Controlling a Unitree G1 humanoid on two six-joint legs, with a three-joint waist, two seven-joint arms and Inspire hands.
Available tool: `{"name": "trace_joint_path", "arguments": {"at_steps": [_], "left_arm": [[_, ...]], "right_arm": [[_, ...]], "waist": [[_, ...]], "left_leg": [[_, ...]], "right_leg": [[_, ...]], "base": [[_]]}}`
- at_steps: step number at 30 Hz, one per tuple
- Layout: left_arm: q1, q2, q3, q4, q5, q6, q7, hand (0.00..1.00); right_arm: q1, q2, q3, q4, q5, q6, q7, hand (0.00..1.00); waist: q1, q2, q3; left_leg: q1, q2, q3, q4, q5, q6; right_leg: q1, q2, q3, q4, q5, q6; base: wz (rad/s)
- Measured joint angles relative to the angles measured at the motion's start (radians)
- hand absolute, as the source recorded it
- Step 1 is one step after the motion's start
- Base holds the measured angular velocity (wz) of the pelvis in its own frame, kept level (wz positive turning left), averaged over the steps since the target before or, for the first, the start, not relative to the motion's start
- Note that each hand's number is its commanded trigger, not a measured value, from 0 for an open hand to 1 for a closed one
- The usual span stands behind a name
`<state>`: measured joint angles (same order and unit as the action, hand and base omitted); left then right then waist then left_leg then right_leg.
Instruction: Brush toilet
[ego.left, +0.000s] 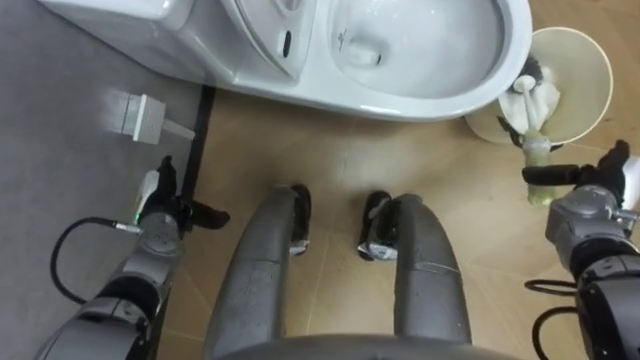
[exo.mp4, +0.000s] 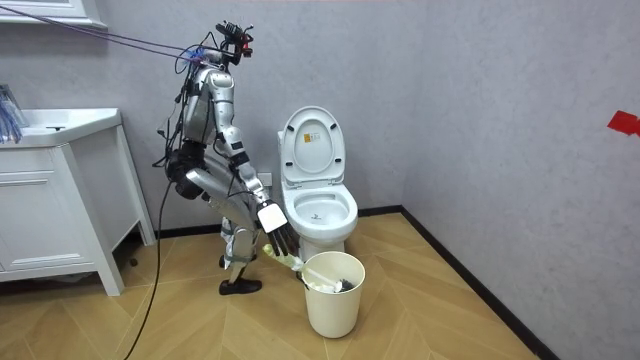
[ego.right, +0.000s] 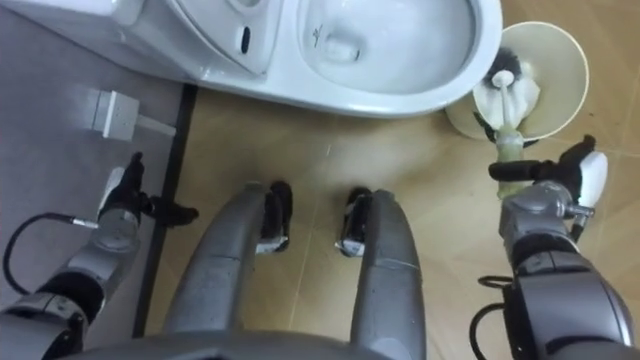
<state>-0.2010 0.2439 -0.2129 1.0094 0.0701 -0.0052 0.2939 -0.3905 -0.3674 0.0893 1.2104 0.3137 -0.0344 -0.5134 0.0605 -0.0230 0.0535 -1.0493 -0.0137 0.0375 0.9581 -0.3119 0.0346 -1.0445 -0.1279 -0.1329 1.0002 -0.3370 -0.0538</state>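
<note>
The white toilet (ego.left: 400, 60) stands with its lid up, its bowl just ahead of me. To its right a cream bucket (ego.left: 592, 70) stands on the floor. The toilet brush (ego.left: 538, 150) has a pale green handle, and its dark grey head (ego.left: 530, 98) rests inside the bucket. My right hand (ego.left: 585, 195) is open at the handle just outside the bucket's rim. My left hand (ego.left: 165, 205) hangs open at the lower left, holding nothing. In the room view I stand bent forward in front of the toilet (exo.mp4: 320, 200), with my right hand (exo.mp4: 278, 232) low beside the bucket (exo.mp4: 333, 300).
A small white box (ego.left: 140, 115) sits on the grey surface left of the toilet, above a dark skirting strip (ego.left: 200, 130). A white cabinet with a basin (exo.mp4: 60, 200) stands at the room view's left. The floor is tan wood.
</note>
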Motion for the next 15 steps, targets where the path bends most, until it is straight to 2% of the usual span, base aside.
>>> {"name": "trace_joint_path", "arguments": {"at_steps": [4, 6, 15], "left_arm": [[0.000, 0.017, 0.002, -0.035, -0.001, 0.002, 0.017, 0.00], [-0.012, 0.019, -0.003, -0.060, -0.001, 0.001, 0.030, 0.00], [-0.050, 0.021, -0.007, -0.106, 0.000, 0.001, 0.026, 0.00]], "right_arm": [[0.000, -0.007, 0.009, 0.010, 0.060, 0.003, 0.035, 0.00], [-0.010, -0.022, 0.043, 0.049, 0.112, 0.004, 0.070, 0.00], [-0.022, -0.055, 0.067, 0.082, 0.198, 0.004, 0.158, 0.00]], "waist": [[-0.001, 0.000, -0.0002], [0.002, 0.001, -0.0004], [0.025, 0.006, 0.0000]], "left_leg": [[-0.058, -0.002, -0.014, 0.041, -0.007, -0.007], [-0.087, -0.016, -0.024, 0.072, -0.016, -0.012], [-0.170, -0.015, -0.019, 0.156, -0.047, -0.013]], "right_leg": [[-0.049, -0.002, -0.011, 0.037, -0.011, -0.011], [-0.078, -0.008, -0.013, 0.071, -0.024, -0.014], [-0.162, -0.011, -0.009, 0.154, -0.050, -0.023]], "base": [[0.08], [0.07], [0.00]]}}
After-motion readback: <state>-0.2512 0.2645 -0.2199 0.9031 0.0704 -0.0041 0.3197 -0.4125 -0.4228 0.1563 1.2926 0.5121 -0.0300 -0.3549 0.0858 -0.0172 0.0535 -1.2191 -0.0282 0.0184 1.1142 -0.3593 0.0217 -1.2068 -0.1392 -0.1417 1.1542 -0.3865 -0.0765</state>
